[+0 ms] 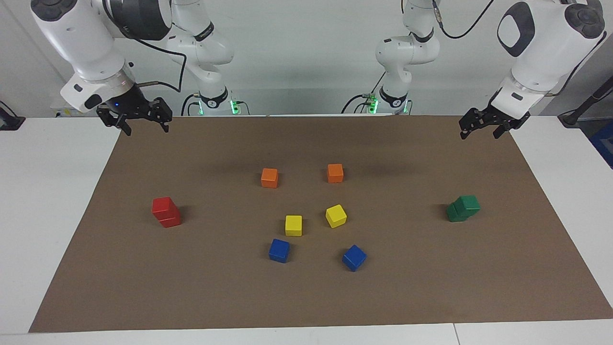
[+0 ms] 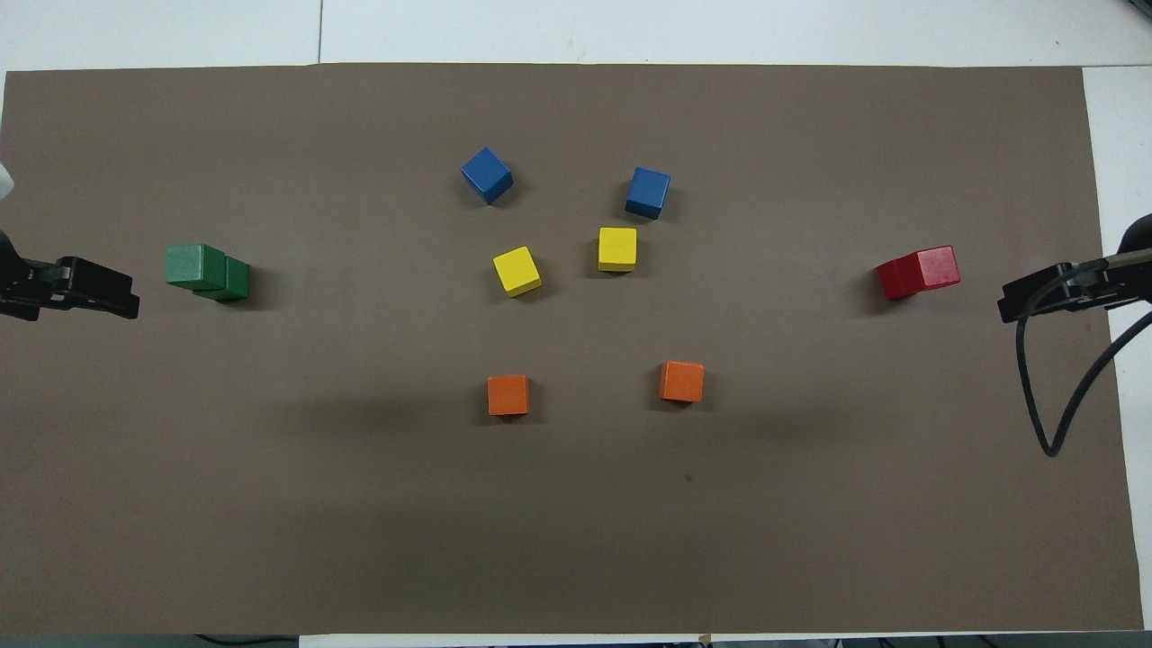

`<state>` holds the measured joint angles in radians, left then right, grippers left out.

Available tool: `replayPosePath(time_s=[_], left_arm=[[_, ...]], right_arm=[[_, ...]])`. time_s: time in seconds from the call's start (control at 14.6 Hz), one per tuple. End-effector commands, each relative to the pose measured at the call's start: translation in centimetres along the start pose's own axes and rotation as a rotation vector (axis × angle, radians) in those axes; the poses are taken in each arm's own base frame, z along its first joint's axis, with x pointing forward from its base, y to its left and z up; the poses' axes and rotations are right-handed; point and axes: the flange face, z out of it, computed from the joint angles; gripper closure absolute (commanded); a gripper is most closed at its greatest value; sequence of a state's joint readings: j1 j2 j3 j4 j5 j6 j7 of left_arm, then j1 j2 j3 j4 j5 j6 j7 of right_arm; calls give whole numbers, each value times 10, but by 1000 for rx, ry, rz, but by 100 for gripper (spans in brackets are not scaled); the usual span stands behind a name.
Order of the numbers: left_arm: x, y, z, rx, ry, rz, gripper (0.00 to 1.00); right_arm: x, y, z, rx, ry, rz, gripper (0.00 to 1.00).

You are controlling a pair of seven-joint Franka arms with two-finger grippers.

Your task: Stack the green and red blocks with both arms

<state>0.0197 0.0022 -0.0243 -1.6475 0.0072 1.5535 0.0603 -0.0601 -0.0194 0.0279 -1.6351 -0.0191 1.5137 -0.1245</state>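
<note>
**Both stacks standing — arms parked at the mat's short sides**

The right claw (image 1: 141, 120) is hanging in the air near the middle of the brown mat's edge at the right arm's end of the surface, fingers spread apart and gripping nothing. The left claw (image 1: 484, 128) is hanging near the middle of the opposite edge at the left arm's end; its fingers are also standing apart and empty. Both arms are waiting.

The red stack (image 1: 165, 212) is sitting on the mat well below and apart from the right claw, one red cube on the other, the upper one turned slightly. The green stack (image 1: 463, 208) is sitting likewise well apart from the left claw, its upper cube offset and overhanging the lower one toward one edge.

Between the two claws, near the middle of the mat, the orange cubes (image 1: 269, 178), yellow cubes (image 1: 293, 225) and blue cubes (image 1: 279, 250) are lying singly, not touching one another.

Handling judgement: the cubes are appearing rigid, light and smooth-faced — probably painted wood, so somewhat slippery. The best hold is across two opposite flat side faces, at mid-height, with the fingers square to the faces. The green stack is looking the less secure; any correction there is calling for a vertical approach and a gentle release.

By the layout, the task is appearing complete.
</note>
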Motion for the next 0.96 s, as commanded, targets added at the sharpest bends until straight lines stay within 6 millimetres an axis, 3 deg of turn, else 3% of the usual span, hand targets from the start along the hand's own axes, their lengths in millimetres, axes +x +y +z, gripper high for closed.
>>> replayPosePath(time_s=[0.0,0.89], left_arm=[[-3,-1,-5,-10,12,-8,0],[-3,-1,-5,-10,12,-8,0]], right_arm=[[-1,1,-3,-3,28,26,0],[0,4,-4,-2,39,48,0]])
